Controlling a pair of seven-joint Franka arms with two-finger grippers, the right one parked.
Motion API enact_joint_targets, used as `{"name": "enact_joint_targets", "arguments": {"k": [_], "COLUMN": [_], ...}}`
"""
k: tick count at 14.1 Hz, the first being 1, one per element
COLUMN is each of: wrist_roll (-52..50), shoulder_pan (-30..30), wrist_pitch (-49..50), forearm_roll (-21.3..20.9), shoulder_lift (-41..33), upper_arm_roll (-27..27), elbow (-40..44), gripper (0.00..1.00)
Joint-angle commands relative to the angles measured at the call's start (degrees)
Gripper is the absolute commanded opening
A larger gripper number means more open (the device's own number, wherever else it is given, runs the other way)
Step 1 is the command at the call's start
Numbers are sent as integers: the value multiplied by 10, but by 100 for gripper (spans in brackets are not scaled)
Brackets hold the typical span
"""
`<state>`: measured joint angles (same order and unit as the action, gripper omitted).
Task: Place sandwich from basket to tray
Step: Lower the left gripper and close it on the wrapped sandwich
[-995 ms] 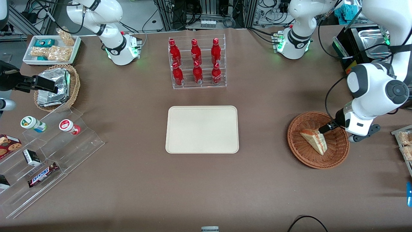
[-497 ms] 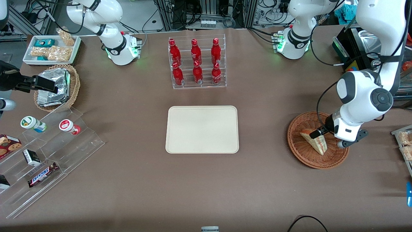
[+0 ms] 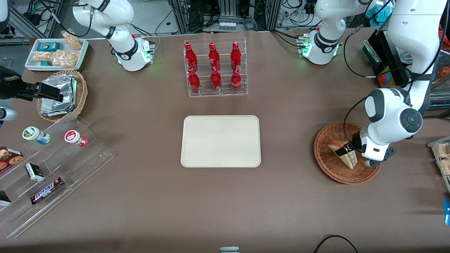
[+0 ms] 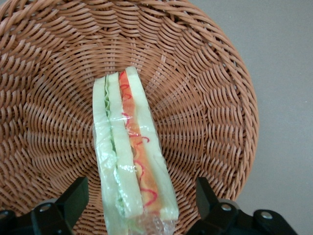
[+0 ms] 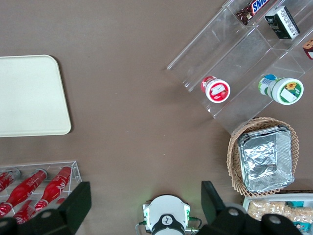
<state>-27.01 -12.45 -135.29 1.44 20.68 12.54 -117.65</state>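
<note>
Sandwich [image 4: 129, 156] lies between your tool's [image 4: 134, 208] spread fingers [image 4: 73, 198], inside the basket [image 4: 205, 93]. Neither finger touches it.

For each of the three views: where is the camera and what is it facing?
Front: high, facing both arms; end effector open astride the sandwich in the basket.
Left wrist: looks down on the sandwich; fingers show.
Right wrist: looks down on the tray, also in front.
</note>
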Motion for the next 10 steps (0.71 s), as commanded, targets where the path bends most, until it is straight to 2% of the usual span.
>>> {"name": "enact_joint_targets", "arguments": {"k": [1,3,6,7,10], "wrist_roll": [-2,6,6,6,9], "shoulder_pan": [0,1,0,0,0], "wrist_pitch": [1,1,2,2,3], "forearm_roll": [0,1,1,1,1], "shoulder_lift": [10,12,11,11,9], "upper_arm_roll": [-1,0,0,0,0], "elbow": [15,15,15,15,16], "gripper": [65,45,23,20,19]}}
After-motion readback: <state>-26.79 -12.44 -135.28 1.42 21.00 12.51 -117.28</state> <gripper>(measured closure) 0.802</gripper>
